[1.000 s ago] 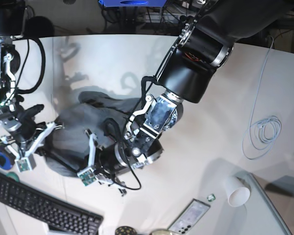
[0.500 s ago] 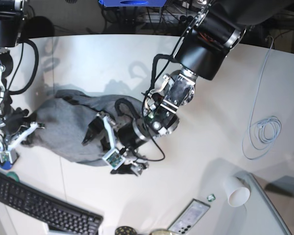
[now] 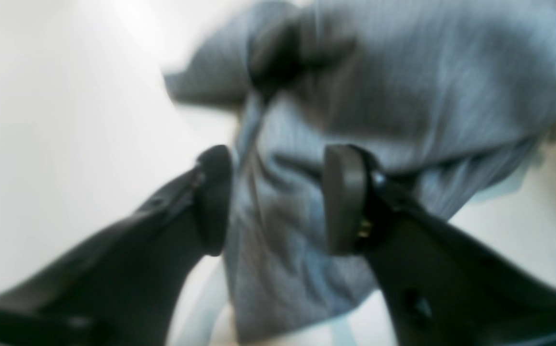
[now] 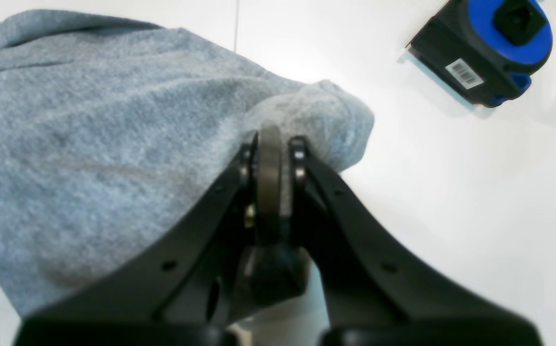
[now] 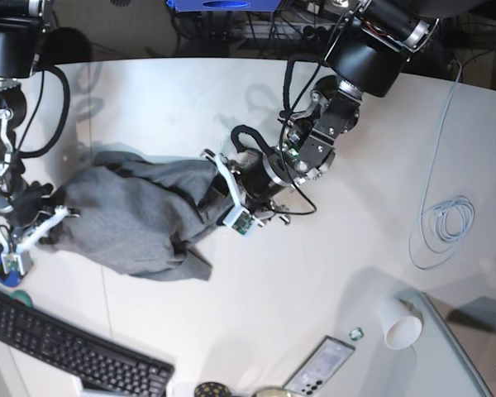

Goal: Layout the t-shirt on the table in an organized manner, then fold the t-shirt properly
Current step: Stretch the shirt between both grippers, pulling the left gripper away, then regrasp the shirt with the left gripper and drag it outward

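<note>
Spreading is the step in hand: in the left wrist view the left tool (image 3: 278, 202) stands part open with a hanging fold of the t-shirt (image 3: 403, 96) between its pads, grip uncertain; in the right wrist view the right tool (image 4: 273, 149) is clamped on the t-shirt's edge at frame centre. From the base view, the t-shirt lies bunched at left centre of the desk (image 5: 331, 273), more stretched out than a second ago with the left arm drawn toward the upper right, and next calls for pulling the ends apart.

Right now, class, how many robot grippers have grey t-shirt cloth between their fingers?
2. The right gripper is pinched shut on a bunched corner of the t-shirt. The left gripper straddles the opposite end, jaws apart with cloth between them.
</note>
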Controlling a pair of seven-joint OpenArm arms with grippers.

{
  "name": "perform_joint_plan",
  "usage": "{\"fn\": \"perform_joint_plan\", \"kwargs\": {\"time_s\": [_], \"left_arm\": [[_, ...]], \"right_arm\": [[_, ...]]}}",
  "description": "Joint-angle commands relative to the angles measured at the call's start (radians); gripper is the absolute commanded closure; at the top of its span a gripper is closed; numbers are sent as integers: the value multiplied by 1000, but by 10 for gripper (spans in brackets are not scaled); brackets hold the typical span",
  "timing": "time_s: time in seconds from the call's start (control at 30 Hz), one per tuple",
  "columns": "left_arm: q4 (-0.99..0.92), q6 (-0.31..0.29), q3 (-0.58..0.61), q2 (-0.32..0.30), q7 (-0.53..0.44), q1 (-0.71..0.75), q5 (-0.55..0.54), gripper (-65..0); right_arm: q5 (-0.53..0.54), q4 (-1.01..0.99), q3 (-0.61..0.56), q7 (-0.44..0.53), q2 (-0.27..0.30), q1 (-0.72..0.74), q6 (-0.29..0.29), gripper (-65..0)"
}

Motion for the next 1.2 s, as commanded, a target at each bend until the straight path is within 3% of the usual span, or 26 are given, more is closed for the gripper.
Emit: {"fn": "perform_joint_plan", "kwargs": {"time_s": [0.0,0.1,0.13,0.37,0.7,0.93,1.17], "left_arm": [[5,-5,-1,7,-29,-18,-9,-174],[-48,-5,0,27,-29,-21,-9,-21],[-75,-5,2,32,-29,-35,-9,0],[-321,-3,3,47,-23,-99,-7,0],[-289,-2,-7,-148,-26,-39,-18,0],[-163,0,-10,-265,-23,17,-19,0],[-132,-3,-230,-294,-23,23,-10,0]], "right_arm": [[10,17,3,24,8,19,5,-2],[10,17,3,26,7,19,5,-2],[10,17,3,26,-1,19,5,-2],[9,60,11,28,-16,19,5,-2],[7,75,12,29,33,43,4,-2],[6,75,11,29,39,71,2,-2],[6,84,8,26,77,119,1,-2]]}}
